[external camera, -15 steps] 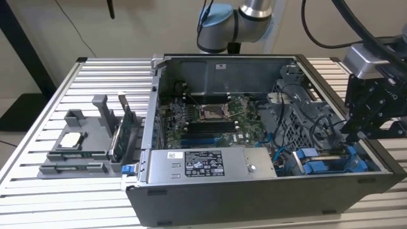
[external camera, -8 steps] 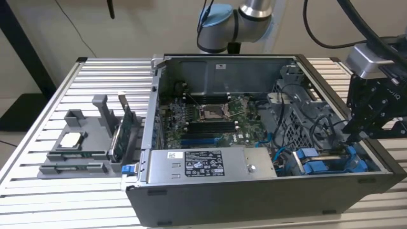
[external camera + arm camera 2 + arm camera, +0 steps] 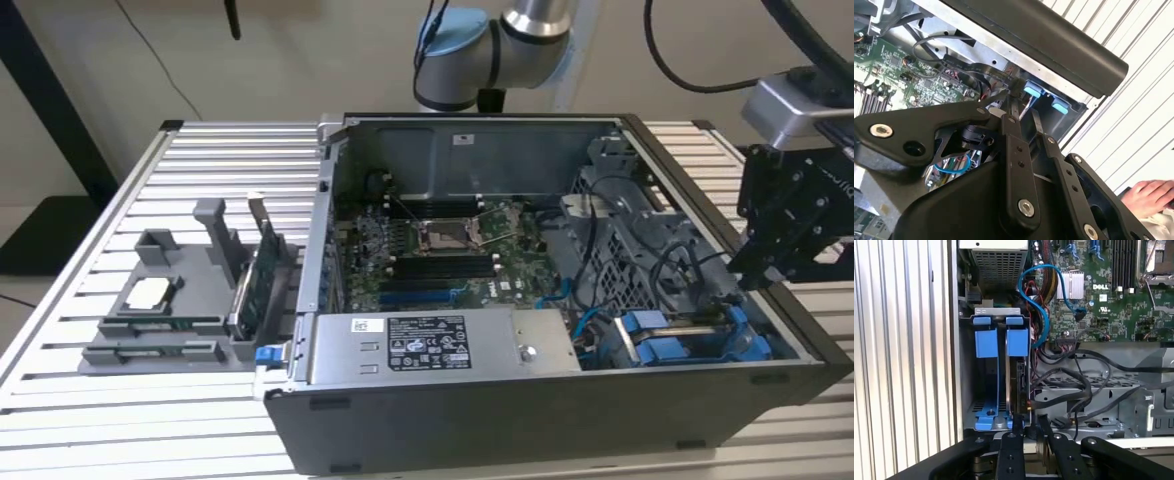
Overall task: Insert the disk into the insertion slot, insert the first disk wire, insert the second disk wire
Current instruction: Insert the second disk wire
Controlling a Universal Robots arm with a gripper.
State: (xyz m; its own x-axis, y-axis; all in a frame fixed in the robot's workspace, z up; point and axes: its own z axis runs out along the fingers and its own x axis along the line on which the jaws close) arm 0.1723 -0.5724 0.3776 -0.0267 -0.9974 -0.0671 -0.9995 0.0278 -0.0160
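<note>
Watching both wrist views, I saw the black two-fingered gripper (image 3: 1031, 429) with its fingers part open and no wire plug between them. It sat right at the near end of the silver-grey rectangular disk (image 3: 1020, 382) in its bright blue plastic carrier frame. The disk stood on edge, deep inside the dark grey metal drive bay (image 3: 966, 390) of the open grey computer case (image 3: 534, 420), with a second blue carrier (image 3: 985, 337) just beside it. I judged the slot step done and no wire in hand.

My main worry was alignment. I could not see the disk's socket behind the fingers, so a plug pushed in tilted could have jammed, bent the contacts or slipped out of the grip.

The loose black cables (image 3: 1079, 390) lay close to the gripper, and the looping blue cable (image 3: 1029, 295) hung near the carrier tabs. Any of them could have snagged a finger and dragged it aside.

A person's hand (image 3: 1149, 192) rested on the ribbed metal table (image 3: 160, 160) near the arm, and a sudden swing could have struck it.
</note>
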